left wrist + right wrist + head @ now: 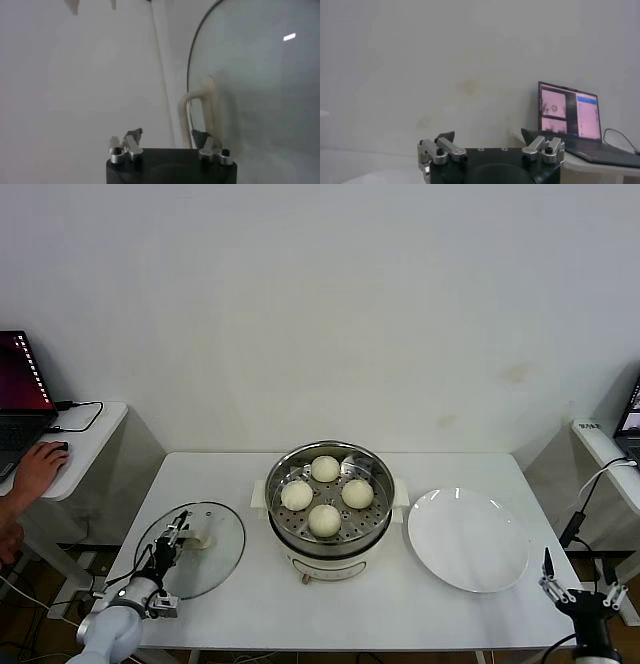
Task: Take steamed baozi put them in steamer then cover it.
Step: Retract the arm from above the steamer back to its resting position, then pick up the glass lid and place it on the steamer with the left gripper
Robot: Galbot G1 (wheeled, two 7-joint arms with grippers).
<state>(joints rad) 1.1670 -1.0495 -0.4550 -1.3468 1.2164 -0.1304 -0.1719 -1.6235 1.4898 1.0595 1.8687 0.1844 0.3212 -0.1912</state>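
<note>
Four cream-white baozi (325,494) sit on the perforated tray inside the steel steamer (330,529) at the table's middle. The clear glass cover (205,562) lies flat on the table to the steamer's left, its cream handle (200,540) up. My left gripper (172,536) is open and empty, hovering over the cover just beside the handle. In the left wrist view the cover (260,80) and its handle (202,112) show close in front of the spread jaws. My right gripper (548,569) is open and empty, parked at the table's front right corner.
An empty white plate (467,539) lies right of the steamer. A side desk with a laptop (20,389) and a person's hand (38,469) is at far left. Another laptop (570,117) stands on a desk at the right.
</note>
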